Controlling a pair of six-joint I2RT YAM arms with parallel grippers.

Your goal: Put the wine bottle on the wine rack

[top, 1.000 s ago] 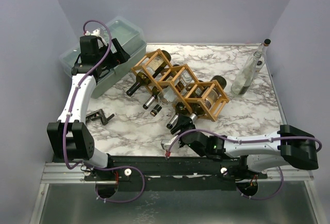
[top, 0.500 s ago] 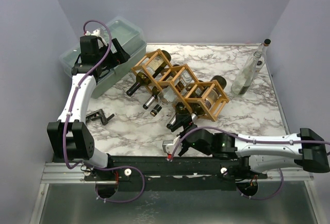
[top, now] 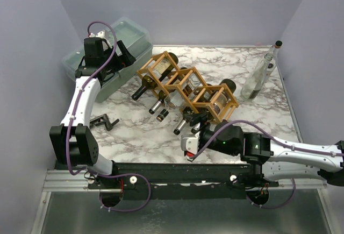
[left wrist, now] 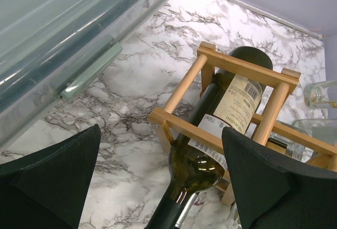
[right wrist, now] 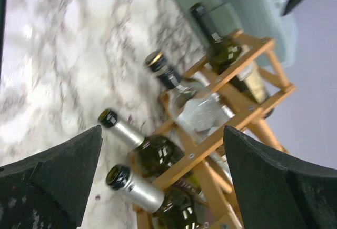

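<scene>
The only wine bottle point(top: 257, 79) not lodged in a cell is the clear one. It stands on the table point(top: 134, 132) far off to the right of the right gripper point(top: 196, 126) and beyond it, well apart from the rack point(left wrist: 239, 65). Its long axis runs roughly upright, neck uppermost; the slant seen from above may be only the camera's angle. I judge this is the bottle to fetch, and the right arm point(top: 290, 150) is much the nearer.

That gripper's jaws stand wide apart and hold nothing, just short of a foil-necked bottle point(top: 181, 126) that lies in the rack's near end cell, neck toward the gripper. The left gripper point(left wrist: 160, 134), also spread and empty, hovers by the rack's far end with a dark green bottle point(left wrist: 221, 118) directly ahead.

The clear bottle shows plainly only from overhead; the right wrist camera looks at the necks in the rack instead.
</scene>
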